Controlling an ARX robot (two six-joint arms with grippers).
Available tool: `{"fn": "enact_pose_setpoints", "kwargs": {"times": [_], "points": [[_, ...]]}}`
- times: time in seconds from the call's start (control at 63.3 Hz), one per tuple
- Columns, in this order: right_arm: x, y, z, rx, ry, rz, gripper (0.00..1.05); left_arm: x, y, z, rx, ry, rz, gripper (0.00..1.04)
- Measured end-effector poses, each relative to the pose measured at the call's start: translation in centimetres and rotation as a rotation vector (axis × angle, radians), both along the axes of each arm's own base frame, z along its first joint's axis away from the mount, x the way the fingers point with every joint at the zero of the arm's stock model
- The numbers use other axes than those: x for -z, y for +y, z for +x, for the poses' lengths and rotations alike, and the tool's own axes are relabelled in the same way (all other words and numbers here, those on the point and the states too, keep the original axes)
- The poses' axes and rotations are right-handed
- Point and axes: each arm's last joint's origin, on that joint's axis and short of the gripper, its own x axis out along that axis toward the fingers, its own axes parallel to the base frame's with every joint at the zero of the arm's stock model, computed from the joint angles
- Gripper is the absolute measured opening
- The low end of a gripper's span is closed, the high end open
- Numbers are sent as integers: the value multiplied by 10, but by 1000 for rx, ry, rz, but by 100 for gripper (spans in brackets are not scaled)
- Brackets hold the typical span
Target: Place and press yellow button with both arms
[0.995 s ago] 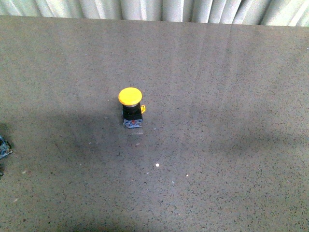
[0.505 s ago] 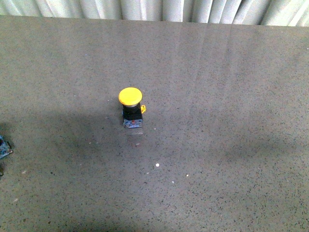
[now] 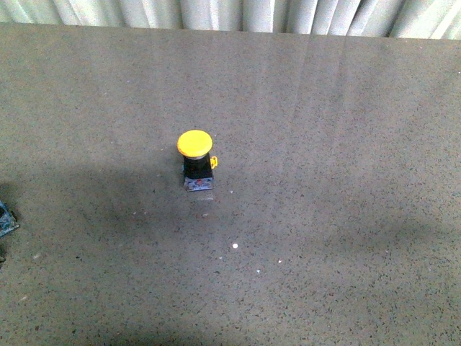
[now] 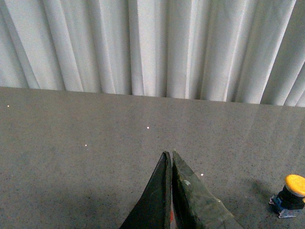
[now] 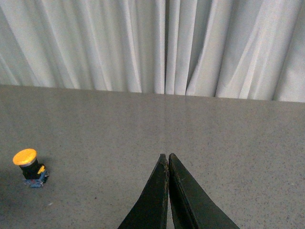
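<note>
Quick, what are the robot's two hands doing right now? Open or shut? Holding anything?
Left hand: shut, holding nothing.
Right hand: shut, holding nothing.
The yellow button stands alone on the table.

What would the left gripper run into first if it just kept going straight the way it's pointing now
Probably nothing on the table: the shut left gripper points over bare table towards the curtain. The yellow button stands well off to one side of that line. Depth is hard to judge.

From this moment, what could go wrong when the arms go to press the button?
1. The yellow button stands tall on a small base with nothing holding it, so an off-centre push may tip it.
2. Both the left tool and the right tool are shut and far from it; approaching from opposite sides, they may collide.
</note>
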Motion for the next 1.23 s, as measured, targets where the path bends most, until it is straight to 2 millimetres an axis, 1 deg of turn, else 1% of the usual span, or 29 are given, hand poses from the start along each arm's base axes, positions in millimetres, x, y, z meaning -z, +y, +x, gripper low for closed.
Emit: {"fn": "enact_pose_setpoints", "kwargs": {"times": [0.047,0.111,0.126,0.158,0.205,0.237,0.268,0.332,0.347,0.379,0.411,0.426,0.505,0.537,0.568,0.632,0.647,0.726,0.774,0.853,1.232], "points": [[0,0,0,0,-1,-2,3,0,0,0,0,0,0,1],[0,0,0,0,-1,-2,15,0,0,0,0,0,0,1],[0,0,0,0,-1,-2,17,0,0,0,0,0,0,1],[0,0,0,0,-1,-2,24,0,0,0,0,0,0,1],[0,0,0,0,-1,-2,31,0,0,0,0,0,0,1],[0,0,0,0,-1,-2,38,0,0,0,0,0,0,1],[0,0,0,0,-1,-2,43,0,0,0,0,0,0,4],[0,0,0,0,-1,-2,55,0,0,0,0,0,0,16],[0,0,0,0,-1,-2,57,0,0,0,0,0,0,18],[0,0,0,0,-1,-2,62,0,0,0,0,0,0,25],[0,0,0,0,-1,-2,69,0,0,0,0,0,0,30],[0,0,0,0,-1,-2,71,0,0,0,0,0,0,32],[0,0,0,0,-1,-2,85,0,0,0,0,0,0,48],[0,0,0,0,-1,-2,92,0,0,0,0,0,0,53],[0,0,0,0,-1,-2,96,0,0,0,0,0,0,59],[0,0,0,0,-1,-2,95,0,0,0,0,0,0,73],[0,0,0,0,-1,-2,95,0,0,0,0,0,0,75],[0,0,0,0,-1,-2,96,0,0,0,0,0,0,91],[0,0,0,0,-1,-2,96,0,0,0,0,0,0,97],[0,0,0,0,-1,-2,96,0,0,0,0,0,0,95],[0,0,0,0,-1,-2,96,0,0,0,0,0,1,96]]}}
